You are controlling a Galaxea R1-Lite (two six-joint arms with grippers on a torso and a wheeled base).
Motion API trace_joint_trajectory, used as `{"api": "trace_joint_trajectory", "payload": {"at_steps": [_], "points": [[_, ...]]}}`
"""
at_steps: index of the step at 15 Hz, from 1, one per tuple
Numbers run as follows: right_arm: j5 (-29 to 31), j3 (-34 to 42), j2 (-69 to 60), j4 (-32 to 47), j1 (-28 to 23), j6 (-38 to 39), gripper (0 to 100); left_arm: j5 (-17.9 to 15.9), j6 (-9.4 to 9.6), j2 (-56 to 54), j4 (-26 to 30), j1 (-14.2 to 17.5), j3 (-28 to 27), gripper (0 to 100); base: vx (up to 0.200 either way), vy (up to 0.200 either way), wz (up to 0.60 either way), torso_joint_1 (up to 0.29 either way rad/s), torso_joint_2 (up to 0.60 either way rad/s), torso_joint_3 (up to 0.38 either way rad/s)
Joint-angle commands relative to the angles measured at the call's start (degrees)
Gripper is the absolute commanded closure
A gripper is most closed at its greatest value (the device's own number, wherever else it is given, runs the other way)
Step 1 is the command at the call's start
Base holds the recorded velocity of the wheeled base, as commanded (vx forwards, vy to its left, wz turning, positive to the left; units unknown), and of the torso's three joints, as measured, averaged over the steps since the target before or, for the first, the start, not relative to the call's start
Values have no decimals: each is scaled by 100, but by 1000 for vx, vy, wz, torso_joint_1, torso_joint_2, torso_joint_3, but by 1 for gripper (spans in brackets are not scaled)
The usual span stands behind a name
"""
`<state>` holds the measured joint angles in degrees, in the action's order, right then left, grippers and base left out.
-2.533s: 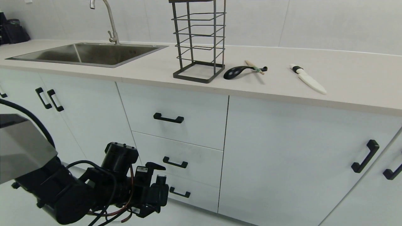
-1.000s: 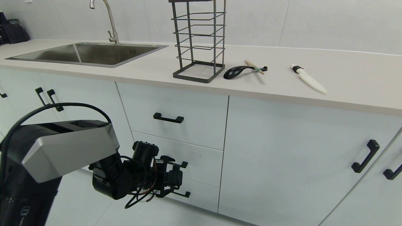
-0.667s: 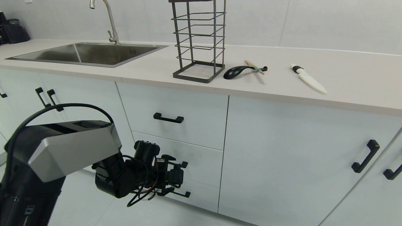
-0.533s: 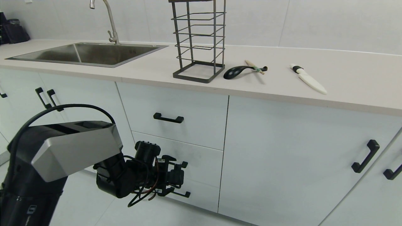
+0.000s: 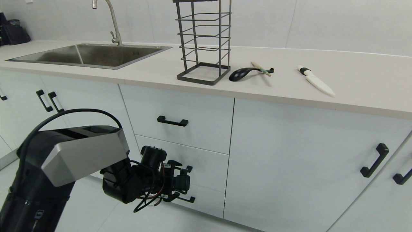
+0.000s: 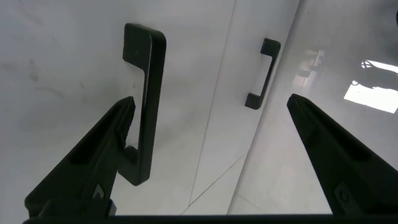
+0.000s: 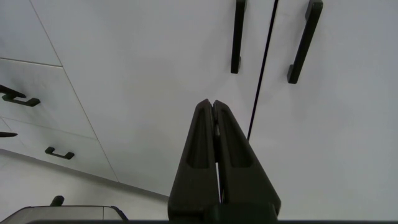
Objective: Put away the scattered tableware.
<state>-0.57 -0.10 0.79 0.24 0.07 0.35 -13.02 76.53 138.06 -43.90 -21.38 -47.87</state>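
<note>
Left claw (image 5: 182, 182) is seen low down, in front of the drawers under the desk (image 5: 154, 72), w/ fingers spread wide and nothing betw. them gripped. In the left wrist view the black handle (image 6: 144, 102) of the middle drawer (image 5: 206, 161) is framed inside the gap, just beside one finger (image 6: 93, 168); whether they touch can't be told. A 2nd handle (image 6: 261, 74) is seen farther off, on the bottom drawer (image 5: 206, 198). Right claw (image 7: 214, 109) is pressed together, empty, and is pointed at white cabinet doors (image 7: 155, 74) w/ two black door handles (image 7: 236, 37). Tableware is spread along the desk. The black spoon (image 5: 239, 74) lies just right of the wire rack (image 5: 204, 42), a wooden stick (image 5: 260, 68) is laid across its handle end, and a white knife (image 5: 315, 81) lies farther right, well apart from both. The rack is stood upright near the front edge, w/ sink (image 5: 90, 54) and tap (image 5: 111, 19) to its left.
</note>
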Motion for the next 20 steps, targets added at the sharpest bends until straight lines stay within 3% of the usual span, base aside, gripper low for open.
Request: {"api": "trace_joint_trajectory", "payload": {"at_steps": [1, 6, 11, 20], "points": [[5, 1, 9, 2, 1, 0, 100, 1, 2, 63, -5, -15, -126, 0, 0, 0, 0, 0, 0, 0], [-4, 1, 9, 2, 1, 0, 100, 1, 2, 151, 13, -15, -179, 0, 0, 0, 0, 0, 0, 0], [-4, 1, 9, 2, 1, 0, 100, 10, 11, 125, -5, 2, 191, 0, 0, 0, 0, 0, 0, 0], [-4, 1, 9, 2, 1, 0, 100, 28, 2, 98, -180, 11, 331, 0, 0, 0, 0, 0, 0, 0]]}}
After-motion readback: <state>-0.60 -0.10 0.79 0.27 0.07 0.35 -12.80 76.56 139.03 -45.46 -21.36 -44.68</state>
